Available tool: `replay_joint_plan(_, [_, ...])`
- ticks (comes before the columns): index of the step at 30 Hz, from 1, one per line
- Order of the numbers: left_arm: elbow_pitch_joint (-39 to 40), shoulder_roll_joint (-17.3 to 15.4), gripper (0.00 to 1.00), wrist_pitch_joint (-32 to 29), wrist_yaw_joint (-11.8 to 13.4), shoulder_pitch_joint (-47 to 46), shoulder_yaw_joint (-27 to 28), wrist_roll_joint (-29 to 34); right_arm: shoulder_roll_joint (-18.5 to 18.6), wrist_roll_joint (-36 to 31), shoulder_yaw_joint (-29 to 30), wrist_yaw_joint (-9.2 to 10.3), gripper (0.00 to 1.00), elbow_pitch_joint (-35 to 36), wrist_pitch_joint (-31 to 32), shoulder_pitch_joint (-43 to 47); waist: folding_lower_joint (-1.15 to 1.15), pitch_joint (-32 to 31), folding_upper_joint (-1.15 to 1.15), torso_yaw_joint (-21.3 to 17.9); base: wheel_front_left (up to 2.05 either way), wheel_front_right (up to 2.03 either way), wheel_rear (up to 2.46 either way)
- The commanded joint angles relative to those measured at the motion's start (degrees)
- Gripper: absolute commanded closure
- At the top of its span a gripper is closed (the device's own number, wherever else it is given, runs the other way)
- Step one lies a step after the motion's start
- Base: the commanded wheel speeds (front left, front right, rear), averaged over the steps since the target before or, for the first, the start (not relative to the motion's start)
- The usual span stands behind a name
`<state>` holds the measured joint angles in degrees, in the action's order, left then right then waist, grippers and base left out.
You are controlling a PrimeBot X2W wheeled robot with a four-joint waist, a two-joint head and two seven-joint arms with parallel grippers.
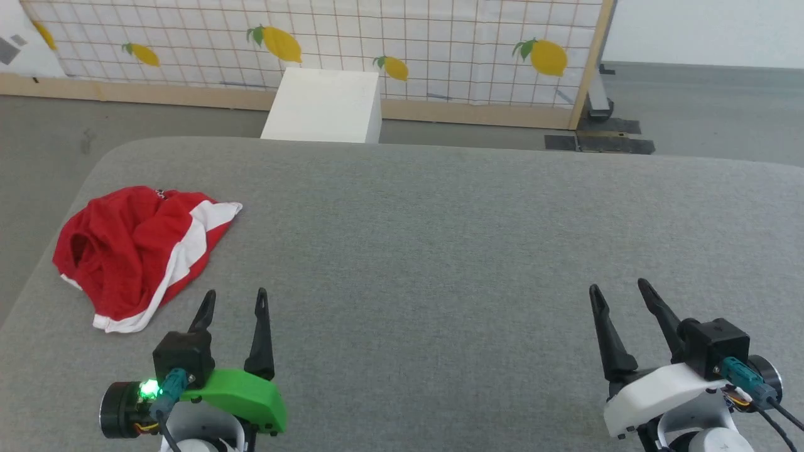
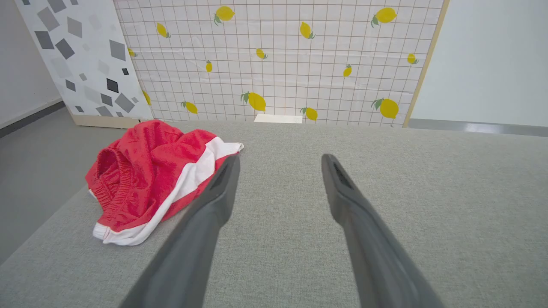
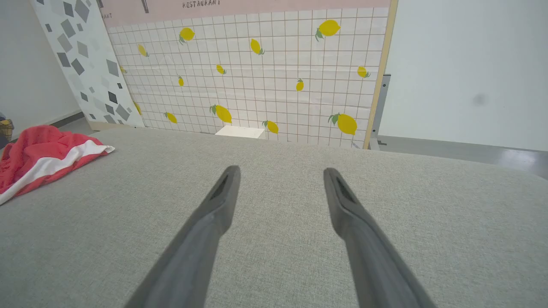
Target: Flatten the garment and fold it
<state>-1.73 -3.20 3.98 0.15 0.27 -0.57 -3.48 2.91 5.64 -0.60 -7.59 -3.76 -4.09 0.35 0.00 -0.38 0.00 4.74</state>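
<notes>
The garment (image 1: 135,251) lies crumpled in a heap near the left edge of the grey padded table (image 1: 440,251): bright red cloth with a broad white stripe and white hem trim. It also lies left of my fingers in the left wrist view, garment (image 2: 145,179), and at the far left of the right wrist view, garment (image 3: 38,160). My left gripper (image 1: 233,296) stands open just right of and below the heap, apart from it and holding nothing. Far to the right, my right gripper (image 1: 619,287) is open over bare table.
A white box (image 1: 323,105) stands on the floor behind the table's far edge. Behind it runs a lemon-patterned grid panel (image 1: 377,44) in a wooden frame. The table's left edge (image 1: 38,276) drops to grey floor close beside the garment.
</notes>
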Motion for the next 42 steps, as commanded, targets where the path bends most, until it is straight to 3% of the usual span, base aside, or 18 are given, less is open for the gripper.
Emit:
replay_joint_plan(1, [-0.32, 0.10, 0.00, 0.77, 0.21, 1.04, 0.19, -0.95, -0.01, 0.77, -0.20, 0.03, 0.00, -0.46, -0.62, 1.06, 0.00, -0.03, 0.00, 0.88, 0.00, 0.00, 0.00])
replay_joint_plan(26, [-1.63, 0.19, 0.00, 4.66, 0.47, 3.08, 1.07, -3.89, -0.02, 4.89, -1.47, 0.06, 0.00, -4.07, -4.52, 1.62, 0.00, -0.36, 0.00, 10.67, 0.00, 0.00, 0.00])
replay_joint_plan(42, [-2.17, 0.23, 0.00, 6.54, 0.59, 3.91, 1.59, -4.67, -0.02, 6.95, -2.16, 0.07, 0.00, -5.37, -6.41, 2.11, 0.00, -0.76, 0.00, 13.85, 0.00, 0.00, 0.00])
